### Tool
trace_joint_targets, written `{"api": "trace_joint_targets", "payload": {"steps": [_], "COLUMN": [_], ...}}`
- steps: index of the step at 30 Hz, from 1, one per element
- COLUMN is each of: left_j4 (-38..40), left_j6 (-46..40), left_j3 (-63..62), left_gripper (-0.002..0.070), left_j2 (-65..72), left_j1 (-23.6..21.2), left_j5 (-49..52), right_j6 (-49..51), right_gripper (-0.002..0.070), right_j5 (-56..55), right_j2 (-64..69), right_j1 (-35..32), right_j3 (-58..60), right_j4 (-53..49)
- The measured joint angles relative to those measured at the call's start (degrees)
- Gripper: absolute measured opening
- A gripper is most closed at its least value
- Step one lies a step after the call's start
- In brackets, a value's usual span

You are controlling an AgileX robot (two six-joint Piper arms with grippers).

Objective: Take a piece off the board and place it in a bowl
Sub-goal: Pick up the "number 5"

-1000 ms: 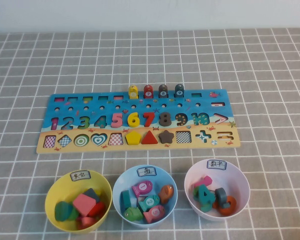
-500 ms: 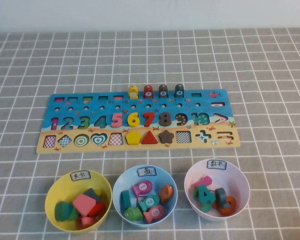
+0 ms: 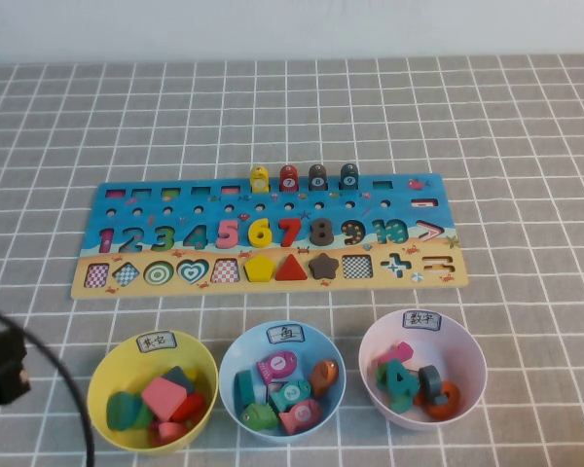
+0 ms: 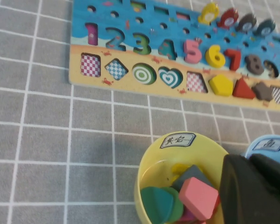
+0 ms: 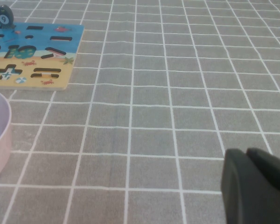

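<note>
The pink 5 sits in its slot on the board, between the teal 4 and the yellow 6; it also shows in the left wrist view. The pale pink bowl with a white tag stands at the front right and holds several number pieces. My left gripper is shut and empty, raised, off to the left of the yellow bowl; its arm shows at the front left edge. My right gripper is shut and empty over bare cloth, right of the pink bowl.
The yellow bowl holds shape blocks and the light blue bowl holds fish pieces; both stand in a row in front of the board. Red 7, shape pieces and several pegs stay on the board. A grey checked cloth covers the table.
My left arm has come into the high view at the front left edge, beside the yellow bowl. The board, pieces and bowls have not moved.
</note>
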State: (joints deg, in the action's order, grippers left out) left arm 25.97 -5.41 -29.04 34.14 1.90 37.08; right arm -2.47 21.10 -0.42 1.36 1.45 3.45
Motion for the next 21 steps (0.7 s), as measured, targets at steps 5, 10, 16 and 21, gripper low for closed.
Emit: {"api": "trace_joint_targets", "payload": {"steps": [5,10,16,21], "left_j4": [-0.2,-0.2,-0.4,-0.3], "left_j6": [-4.2,-6.2,-11.8,-19.0], "left_j3": [-6.6,-12.5,-19.4,-26.7], "left_gripper": [-0.0004,-0.0004,-0.0004,-0.0004], "left_j2": [10.2,20.4,31.0,39.2], "left_j1": [0.0,0.0,0.0,0.0], "left_j5": [3.3,5.6,7.6,11.7], "right_j6": [0.0,0.0,0.0,0.0], "right_gripper": [-0.0017,-0.0017,-0.0017,-0.0017], "right_j5": [0.0,0.0,0.0,0.0], "right_j2": [0.0,0.0,0.0,0.0], "right_j1": [0.0,0.0,0.0,0.0], "right_j3": [0.0,0.0,0.0,0.0], "right_j4": [0.0,0.0,0.0,0.0]}}
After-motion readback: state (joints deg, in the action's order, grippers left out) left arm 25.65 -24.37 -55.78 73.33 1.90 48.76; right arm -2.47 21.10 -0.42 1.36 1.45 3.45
